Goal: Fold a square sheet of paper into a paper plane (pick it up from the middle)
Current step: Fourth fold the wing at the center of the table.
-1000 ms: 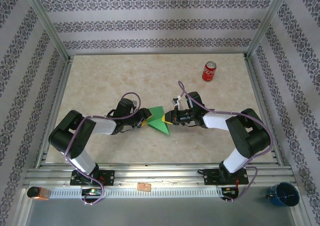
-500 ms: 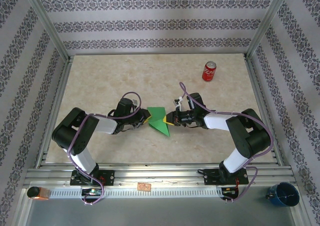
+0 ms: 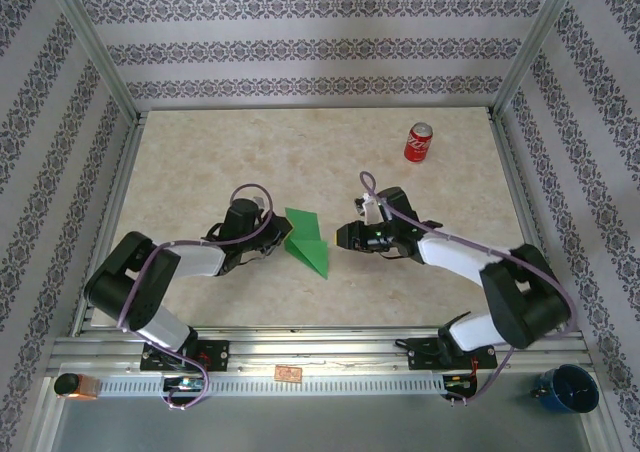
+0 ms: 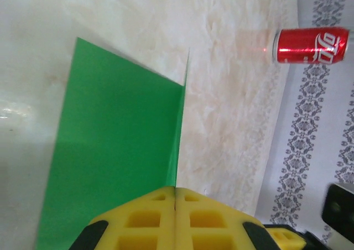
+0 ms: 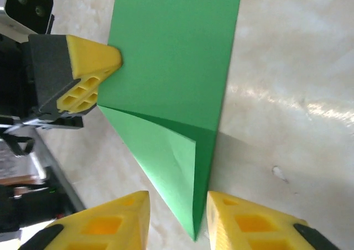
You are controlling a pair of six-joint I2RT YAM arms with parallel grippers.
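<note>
Folding is midway: the half-folded green sheet of paper (image 3: 306,242) lies near the middle of the desk (image 3: 200,162). The left claw (image 3: 280,240) is pinched shut on its left edge, and the right claw (image 3: 342,237) has its jaws parted just beside its right edge. Next, the right claw probably needs to take a flap while the left anchors. A second ago the roles were reversed: right shut at the paper, left open.

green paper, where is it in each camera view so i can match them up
Top external: green paper near the middle, between left gripper and right gripper.
Left wrist: left half, raised fold running into the left gripper.
Right wrist: upper middle, tip pointing down at the open right gripper.
Shared landmark: the yellow left gripper, shut on the paper's edge.
</note>
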